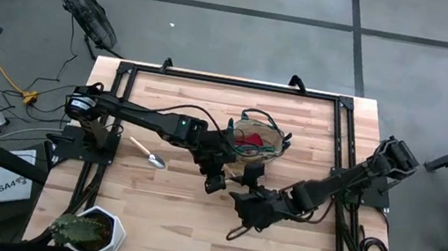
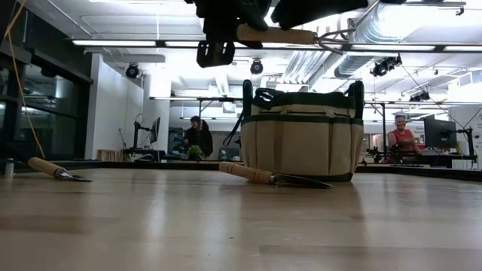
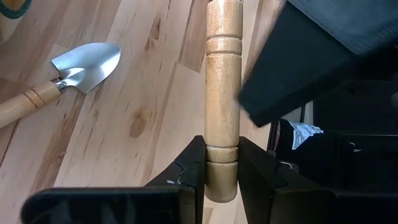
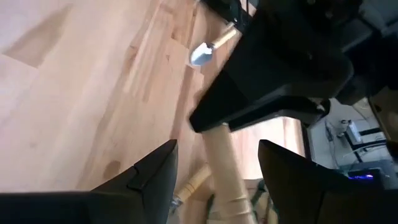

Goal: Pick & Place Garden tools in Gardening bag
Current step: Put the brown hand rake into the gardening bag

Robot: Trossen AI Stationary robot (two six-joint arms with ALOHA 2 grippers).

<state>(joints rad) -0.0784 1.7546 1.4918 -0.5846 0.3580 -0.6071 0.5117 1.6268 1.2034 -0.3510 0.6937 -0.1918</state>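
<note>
My left gripper (image 1: 216, 180) (image 3: 222, 147) is shut on the wooden-handled rake (image 2: 275, 34), held high above the table's middle, just nearer than the khaki bag (image 1: 242, 128) (image 2: 301, 143). My right gripper (image 1: 241, 201) (image 4: 217, 149) is open, its fingers standing on either side of the rake's handle (image 4: 225, 168) without touching it. One trowel (image 1: 148, 154) (image 2: 56, 169) lies flat on the table at the left. A second trowel (image 2: 271, 177) (image 3: 81, 71) lies in front of the bag. Red and green things (image 1: 259, 141) show inside the bag's mouth. My left gripper pinches the butt end of the rake's wooden handle (image 3: 222, 163) between its two fingers. The fingers slant down from the table's left, and the handle runs on to the right at an angle to them. The rake is lifted clear, about level, its metal prongs (image 2: 331, 38) toward the right.
A plant in a white hexagonal pot (image 1: 92, 231) stands at the near left corner. A black frame (image 1: 125, 71) runs round the table top. Bare wood lies at the near middle and far left. People sit in the room beyond the table.
</note>
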